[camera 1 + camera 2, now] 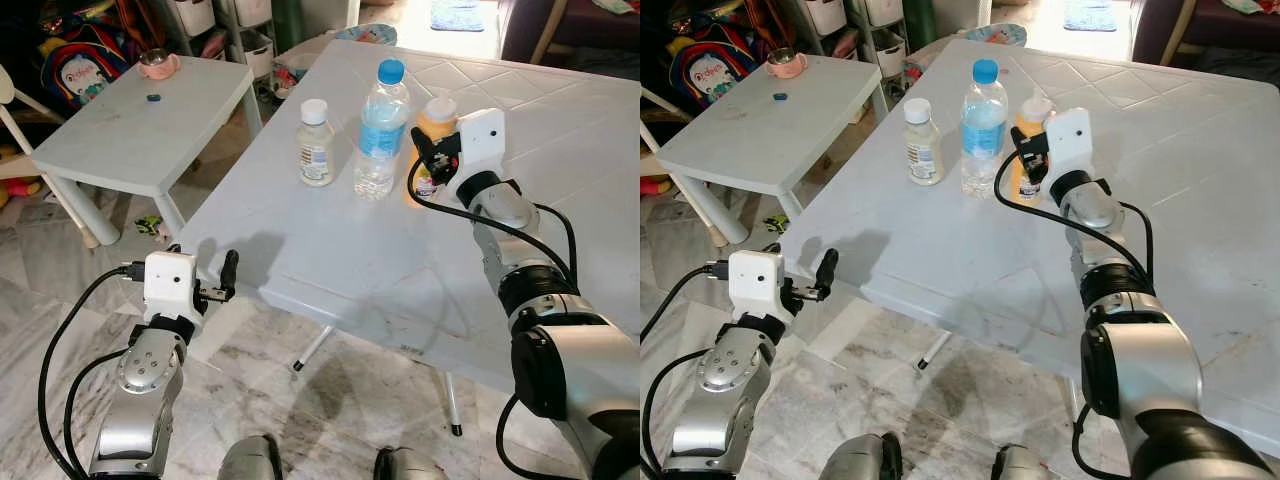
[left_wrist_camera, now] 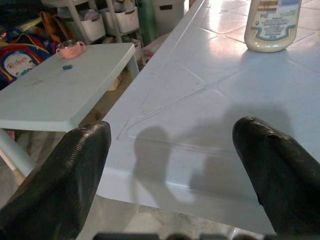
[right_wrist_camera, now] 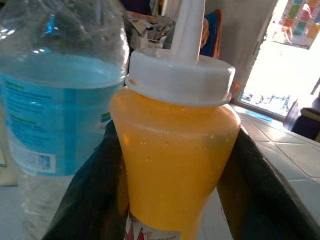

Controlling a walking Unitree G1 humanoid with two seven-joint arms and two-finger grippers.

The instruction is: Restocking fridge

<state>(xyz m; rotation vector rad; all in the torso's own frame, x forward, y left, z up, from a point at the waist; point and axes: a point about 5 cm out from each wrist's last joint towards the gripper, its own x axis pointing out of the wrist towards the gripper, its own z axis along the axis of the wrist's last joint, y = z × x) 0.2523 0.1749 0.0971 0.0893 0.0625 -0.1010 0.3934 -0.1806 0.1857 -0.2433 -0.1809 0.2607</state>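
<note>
Orange sauce bottle [image 3: 175, 165], white nozzle cap, upright on the white bench [image 1: 330, 250] toward its 12 o'clock side; right gripper [image 1: 428, 165] has its fingers [image 3: 92, 195] pinching the bottle's two sides. Clear water bottle [image 1: 381, 130], blue cap, just beside at 9 o'clock. Small white-capped bottle [image 1: 315, 143] further toward 9 o'clock. Left gripper [image 1: 222, 280] at the bench's 7 o'clock corner, fingers [image 2: 70, 175] spread, holding nothing.

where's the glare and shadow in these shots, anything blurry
Left eye view: sharp, sunlit floor blown out at top, left gripper casting a shadow on the white table. Left wrist view: the fingers are soft, with shadows on the tabletop. Right wrist view: doorway overexposed, orange sauce bottle crisp, fingers blurred.
</note>
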